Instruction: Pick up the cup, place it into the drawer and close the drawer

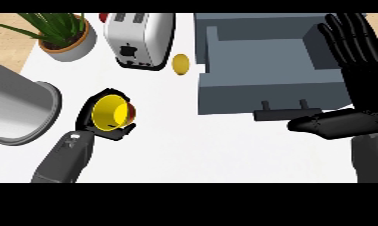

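Two black hands showed above a white counter, seen steeply from above. The left hand, at the near left on a grey forearm, was curled round a yellow cup, its fingers wrapping the rim on the far and left sides so that the cup's open mouth faced up and its yellow inside was plain to see. An orange-brown band showed on the cup's right side. The cup sat well to the left of the drawer, and whether it touched the counter could not be told.

The right hand stood at the right edge, fingers straight and spread, pointing toward the far side, thumb stretched left just beside the drawer's handle; it held nothing.

The grey drawer was pulled open at the far right, a box with its hollow facing up and a dark bar handle on its near wall.

Farther left, a white and silver toaster lay at the far side of the counter, and a small yellow oval object sat between it and the drawer. A potted plant with long green leaves stood at the far left corner. A large grey cylindrical container showed at the left edge.
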{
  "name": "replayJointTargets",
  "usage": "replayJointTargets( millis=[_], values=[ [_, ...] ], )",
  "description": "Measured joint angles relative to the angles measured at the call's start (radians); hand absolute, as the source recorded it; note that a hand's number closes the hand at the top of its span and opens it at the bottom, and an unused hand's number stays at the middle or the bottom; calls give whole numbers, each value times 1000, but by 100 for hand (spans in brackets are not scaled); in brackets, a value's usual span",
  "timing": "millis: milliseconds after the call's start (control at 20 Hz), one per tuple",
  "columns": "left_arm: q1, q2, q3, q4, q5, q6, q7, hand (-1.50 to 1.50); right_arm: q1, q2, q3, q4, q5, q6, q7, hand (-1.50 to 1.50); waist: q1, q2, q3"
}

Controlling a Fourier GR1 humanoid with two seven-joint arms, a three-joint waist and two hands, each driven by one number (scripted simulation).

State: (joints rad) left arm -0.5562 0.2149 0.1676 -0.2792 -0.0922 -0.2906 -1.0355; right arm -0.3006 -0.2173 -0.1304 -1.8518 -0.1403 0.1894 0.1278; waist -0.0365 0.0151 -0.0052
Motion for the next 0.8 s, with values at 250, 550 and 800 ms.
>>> replayJointTargets(
  millis=[250,550,800],
  values=[
    [-4,-27,72,-22,71,36,-25,150,1,-6,-16,18,-11,7,-11,-150,8,-1,1],
    [1,-63,156,-72,152,108,-37,150,29,-5,-12,3,0,10,-18,-150,21,-9,3],
    [-68,-96,135,-153,156,129,10,150,31,-13,-19,-14,-1,6,9,-150,28,-14,5]
  ],
)
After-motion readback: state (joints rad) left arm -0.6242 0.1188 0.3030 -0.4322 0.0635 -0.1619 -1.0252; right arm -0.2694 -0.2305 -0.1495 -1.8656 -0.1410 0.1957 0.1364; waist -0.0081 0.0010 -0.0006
